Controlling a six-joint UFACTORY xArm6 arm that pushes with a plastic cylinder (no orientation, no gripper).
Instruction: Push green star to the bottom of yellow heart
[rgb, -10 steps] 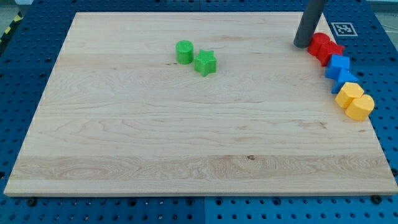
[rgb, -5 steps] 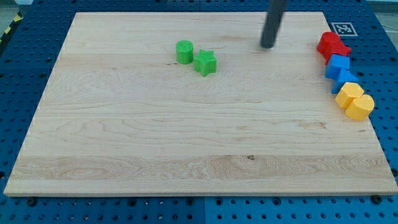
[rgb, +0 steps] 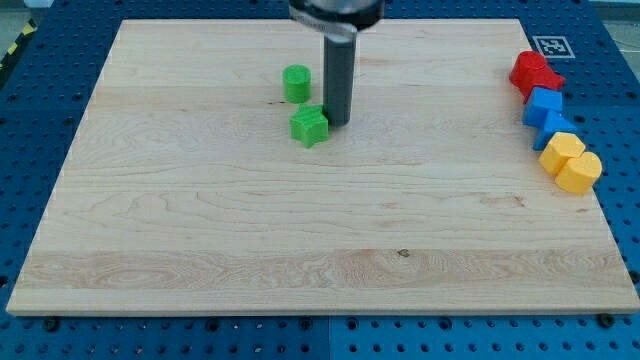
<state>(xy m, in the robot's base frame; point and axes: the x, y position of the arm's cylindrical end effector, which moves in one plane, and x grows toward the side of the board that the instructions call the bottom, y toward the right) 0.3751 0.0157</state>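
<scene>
My tip (rgb: 337, 123) touching green star (rgb: 310, 127) on its right side, green cylinder (rgb: 296, 83) just above, yellow heart (rgb: 562, 150) far right, no claw fitted.

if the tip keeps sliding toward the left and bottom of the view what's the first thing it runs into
The green star. My tip sits right against the star's right side, seemingly touching it already, so it would keep shoving the star. Beyond the star, the wooden board looks free. The green cylinder lies up-left, off that line.

Rod (rgb: 338, 60) cut off by the view's top, blurred at its upper end
</scene>
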